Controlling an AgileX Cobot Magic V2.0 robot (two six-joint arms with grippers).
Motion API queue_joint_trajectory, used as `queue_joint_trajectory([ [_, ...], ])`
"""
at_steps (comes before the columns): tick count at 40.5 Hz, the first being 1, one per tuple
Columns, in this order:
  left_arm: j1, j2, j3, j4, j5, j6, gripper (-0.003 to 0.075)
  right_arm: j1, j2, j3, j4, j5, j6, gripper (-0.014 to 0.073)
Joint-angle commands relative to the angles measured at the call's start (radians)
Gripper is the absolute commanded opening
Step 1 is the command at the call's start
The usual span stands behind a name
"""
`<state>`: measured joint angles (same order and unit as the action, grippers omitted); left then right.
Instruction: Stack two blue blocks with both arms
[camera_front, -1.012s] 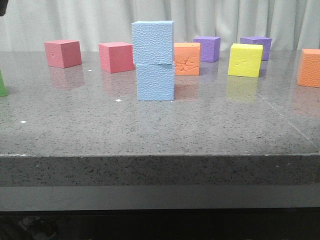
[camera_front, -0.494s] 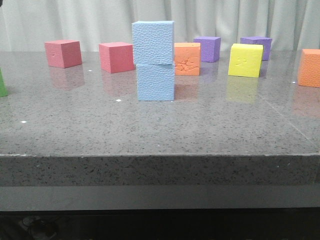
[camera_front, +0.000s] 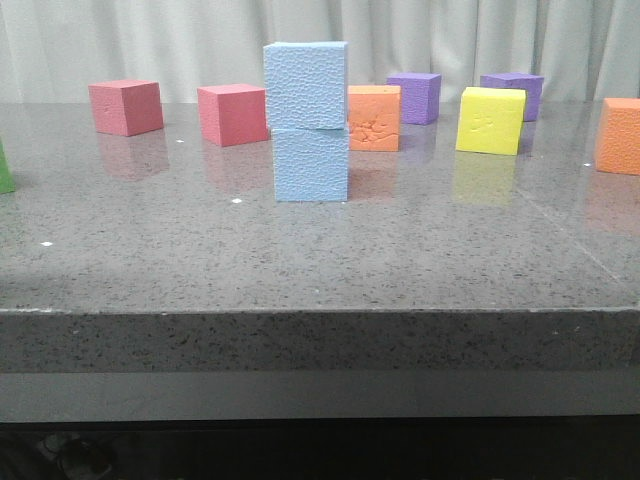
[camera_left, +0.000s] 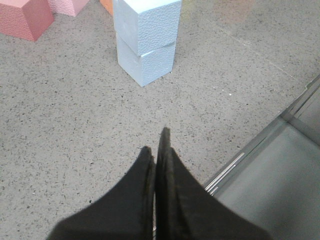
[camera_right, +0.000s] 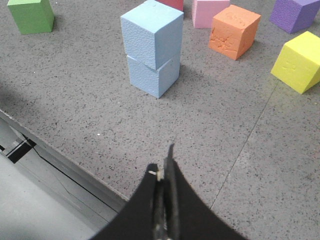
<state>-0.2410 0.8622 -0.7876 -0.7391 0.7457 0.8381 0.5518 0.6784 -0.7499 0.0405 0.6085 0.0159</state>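
Observation:
Two pale blue blocks stand stacked mid-table: the upper blue block (camera_front: 306, 85) rests on the lower blue block (camera_front: 311, 165), turned slightly and overhanging a little to the left. The stack also shows in the left wrist view (camera_left: 146, 40) and the right wrist view (camera_right: 152, 47). No arm appears in the front view. My left gripper (camera_left: 156, 142) is shut and empty, hanging near the table's front edge, well back from the stack. My right gripper (camera_right: 163, 161) is shut and empty too, also near the front edge and apart from the stack.
Other cubes ring the stack: two red (camera_front: 126, 106) (camera_front: 232, 113), an orange (camera_front: 374, 117), two purple (camera_front: 414, 97) (camera_front: 512, 94), a yellow (camera_front: 490, 120), another orange at the right edge (camera_front: 618, 135) and a green at the left edge (camera_front: 5, 168). The table's front edge (camera_front: 320, 312) is near.
A dark bit of arm at the top left corner of the front view has gone out of sight. The blue stack and other cubes have not moved.

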Motion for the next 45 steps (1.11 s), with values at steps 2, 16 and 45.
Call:
queue_joint_trajectory([
  [2,-0.004,-0.009,-0.027,-0.047,-0.053,-0.008,-0.0018,-0.005,-0.004,-0.025,-0.010,-0.071,-0.003,-0.0069],
  [16,0.106,-0.413,0.108,0.000,-0.276,-0.018,-0.0018,-0.005,-0.004,-0.025,-0.010,-0.071,-0.003,-0.0069],
  [45,0.209,-0.837,0.716,0.630,-0.659,-0.787,-0.0018,-0.005,-0.004,-0.025,-0.010,-0.071,-0.003,-0.0069],
])
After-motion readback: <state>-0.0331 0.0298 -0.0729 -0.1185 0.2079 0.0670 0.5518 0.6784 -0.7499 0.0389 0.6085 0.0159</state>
